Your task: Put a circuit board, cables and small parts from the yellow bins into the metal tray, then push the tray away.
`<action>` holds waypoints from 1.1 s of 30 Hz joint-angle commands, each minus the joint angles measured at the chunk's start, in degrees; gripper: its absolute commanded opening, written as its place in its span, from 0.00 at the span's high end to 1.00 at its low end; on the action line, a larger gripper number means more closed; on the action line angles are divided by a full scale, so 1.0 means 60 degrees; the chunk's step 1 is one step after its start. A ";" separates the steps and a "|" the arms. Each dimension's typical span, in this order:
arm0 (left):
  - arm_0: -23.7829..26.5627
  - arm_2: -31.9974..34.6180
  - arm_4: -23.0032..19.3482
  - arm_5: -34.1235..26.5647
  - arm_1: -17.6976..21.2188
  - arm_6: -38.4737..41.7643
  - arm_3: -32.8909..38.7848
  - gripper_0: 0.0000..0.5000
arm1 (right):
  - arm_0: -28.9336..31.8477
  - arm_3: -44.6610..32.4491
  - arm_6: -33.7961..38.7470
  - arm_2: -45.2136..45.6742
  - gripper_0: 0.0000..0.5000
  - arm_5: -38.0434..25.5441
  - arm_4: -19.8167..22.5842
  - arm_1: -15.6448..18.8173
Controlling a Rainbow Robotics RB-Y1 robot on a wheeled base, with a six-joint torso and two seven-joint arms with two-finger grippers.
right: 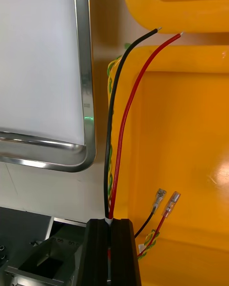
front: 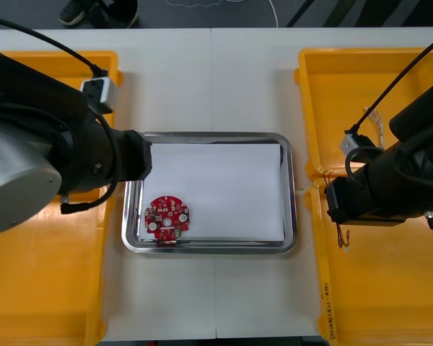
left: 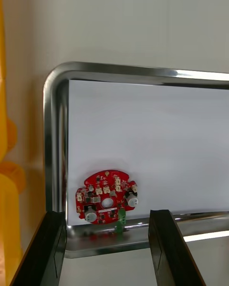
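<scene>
Left pincer [left: 107,213]: fingers apart, nothing between them. It hangs high above the left side of the metal tray [left: 52,138]. The red circuit board [left: 106,198] lies flat well below the fingertips, in line with the gap between them. It sits inside the tray on the white lining, close against the near-left corner's rim and not touching the fingers. In the front view the left arm covers the tray's left edge, and the circuit board [front: 167,218] shows just past it in the tray [front: 292,194]. The rest of the white lining is bare.

Right pincer [right: 112,220]: fingers together, clamped on a black and red wire pair [right: 107,162]. The pair rises straight out from the fingertips, then the two wires bend apart. Their bare ends reach the gap between the two yellow bins on the right side. The connector ends hang off to the side of the fingers, over the bin floor [right: 186,138]. A twisted yellow-green cable [right: 110,71] runs along the bin edge just behind the held wires. The tray's near-right corner lies beside the pincer on its other side, apart from it.

In the front view the right arm sits over the near right bin [front: 390,288], beside the tray. The counter [front: 209,79] carries the tray and the bins.
</scene>
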State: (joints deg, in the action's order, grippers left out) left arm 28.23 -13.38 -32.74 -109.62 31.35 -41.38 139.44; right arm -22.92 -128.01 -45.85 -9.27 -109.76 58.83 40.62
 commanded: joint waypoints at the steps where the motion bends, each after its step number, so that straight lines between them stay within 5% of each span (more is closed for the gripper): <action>1: -0.0062 0.0824 -0.0475 -0.0064 0.0736 -0.0764 0.0285 0.00 | -0.0311 -0.0066 -0.0986 -0.0082 1.00 -0.0040 0.0098 0.0130; 13: 0.0144 0.3021 -0.1486 -0.0064 0.1410 -0.2580 -0.1444 0.00 | -0.1161 0.0652 -0.3476 -0.0829 1.00 -0.0040 -0.0195 -0.0456; 23: 0.0949 0.3080 -0.1852 -0.0064 0.2230 -0.2947 -0.3348 0.00 | -0.1952 0.0608 -0.4472 -0.1854 1.00 -0.0040 -0.0664 -0.0910; 33: 0.1447 0.3094 -0.1955 -0.0064 0.2626 -0.4587 -0.5311 0.00 | -0.2553 0.0959 -0.7856 -0.2425 1.00 -0.0040 -0.1880 -0.1672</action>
State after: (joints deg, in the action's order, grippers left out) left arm 33.37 4.27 -43.82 -109.65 44.11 -60.04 109.72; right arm -35.15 -122.03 -89.04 -21.71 -109.77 48.66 32.61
